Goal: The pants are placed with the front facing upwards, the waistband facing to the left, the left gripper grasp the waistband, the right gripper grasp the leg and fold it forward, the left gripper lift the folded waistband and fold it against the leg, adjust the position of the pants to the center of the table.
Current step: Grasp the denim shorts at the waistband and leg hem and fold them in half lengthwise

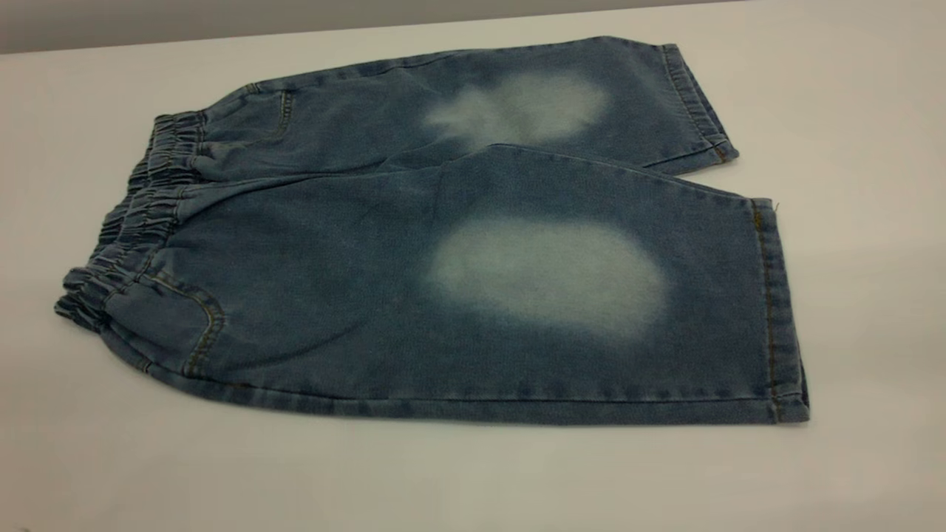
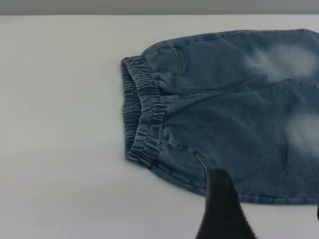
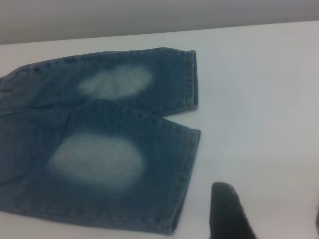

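**Denim pants, flat, unfolded, ungrasped**

Pants [image 1: 443, 244] lie front-up on the bench [image 1: 850, 185], long axis running waistband [image 1: 133, 222] to hems. Left gripper [image 2: 269, 211] hangs near the waistband corner, right gripper [image 3: 271, 211] just beyond the leg hem. Fingers' spread: cannot tell. Blue, faded patches.

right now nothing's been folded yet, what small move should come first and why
Probably the left gripper easing down onto the waistband. The pants lie flat and unfolded on the table, front up, waistband at the left, both legs spread. In the left wrist view one dark finger sits just off the near hip corner, not touching cloth. The right gripper hangs beside the near leg hem, over bare table.
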